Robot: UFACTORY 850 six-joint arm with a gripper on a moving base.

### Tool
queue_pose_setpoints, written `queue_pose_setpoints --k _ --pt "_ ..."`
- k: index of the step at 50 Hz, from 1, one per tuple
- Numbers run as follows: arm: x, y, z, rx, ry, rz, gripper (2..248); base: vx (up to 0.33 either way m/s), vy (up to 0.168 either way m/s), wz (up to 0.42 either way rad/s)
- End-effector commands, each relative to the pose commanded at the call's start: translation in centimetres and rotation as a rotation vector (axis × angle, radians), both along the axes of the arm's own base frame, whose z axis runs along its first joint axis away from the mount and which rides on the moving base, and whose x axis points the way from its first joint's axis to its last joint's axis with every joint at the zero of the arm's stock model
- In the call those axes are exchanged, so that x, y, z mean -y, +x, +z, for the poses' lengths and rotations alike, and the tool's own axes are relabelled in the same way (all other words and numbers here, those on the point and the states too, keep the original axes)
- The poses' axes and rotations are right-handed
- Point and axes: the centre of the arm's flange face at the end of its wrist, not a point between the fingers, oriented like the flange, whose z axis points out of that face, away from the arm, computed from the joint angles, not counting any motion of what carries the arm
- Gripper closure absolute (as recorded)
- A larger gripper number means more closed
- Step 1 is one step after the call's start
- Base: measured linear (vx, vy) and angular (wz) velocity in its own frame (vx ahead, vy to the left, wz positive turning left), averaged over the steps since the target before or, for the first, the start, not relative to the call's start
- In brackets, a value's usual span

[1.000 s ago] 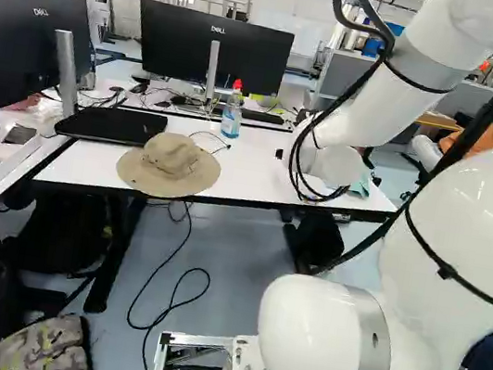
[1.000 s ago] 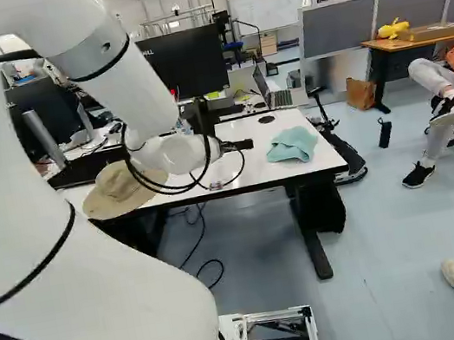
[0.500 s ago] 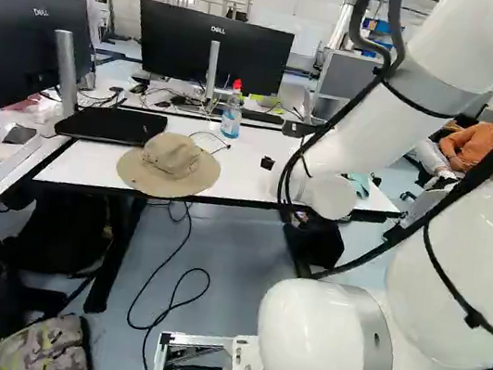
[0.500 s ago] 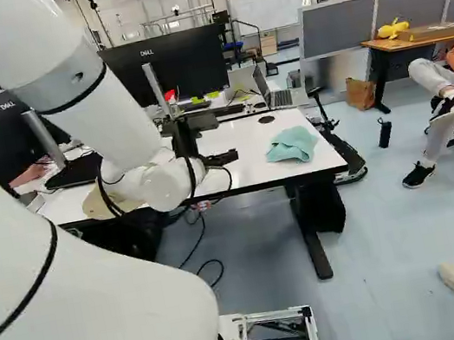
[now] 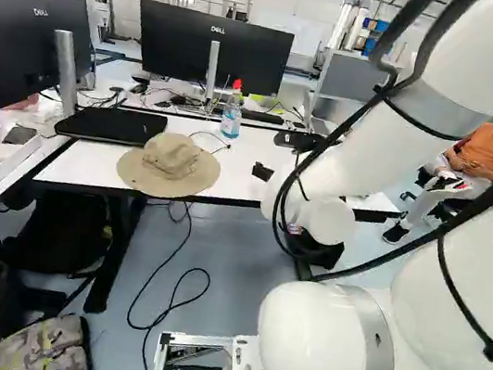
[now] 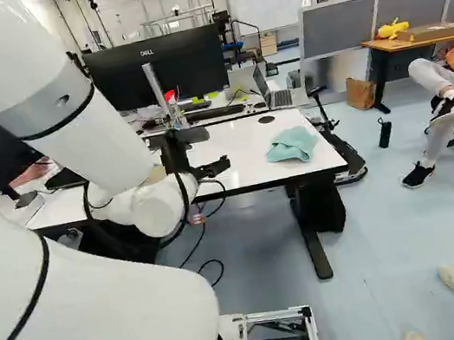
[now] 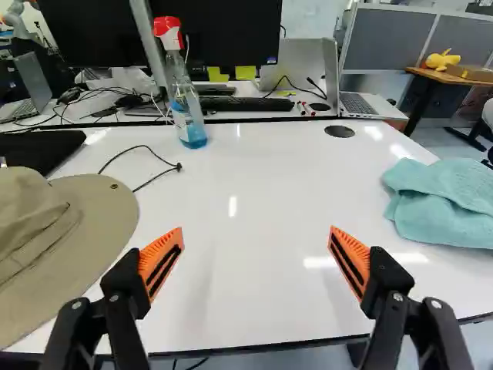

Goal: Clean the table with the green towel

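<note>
Gripper [image 7: 256, 237]: jaws wide apart, nothing between them, facing the front of the glossy white worktop [image 7: 254, 200]. The crumpled pale blue-green cloth towel [image 7: 443, 202] lies near the right edge, well to the gripper's right. Risks noted: a shallow pinch could let the towel slip; a low approach could strike the front edge; a push outward could drop the towel off the right edge. A wide wipe leftward could topple the clear spray bottle with blue liquid [image 7: 187, 112], snag the thin black cable [image 7: 158, 162] or shove the tan brimmed fabric hat [image 7: 100, 216] over the front edge.
</note>
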Motion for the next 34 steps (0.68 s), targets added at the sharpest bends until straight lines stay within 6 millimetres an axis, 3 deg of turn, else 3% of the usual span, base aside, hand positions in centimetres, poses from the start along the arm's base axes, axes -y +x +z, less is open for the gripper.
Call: queue_pose_setpoints --k 34 --pt "-0.37 -0.84 -0.33 0.013 0.000 0.014 3 0.000 0.000 0.000"
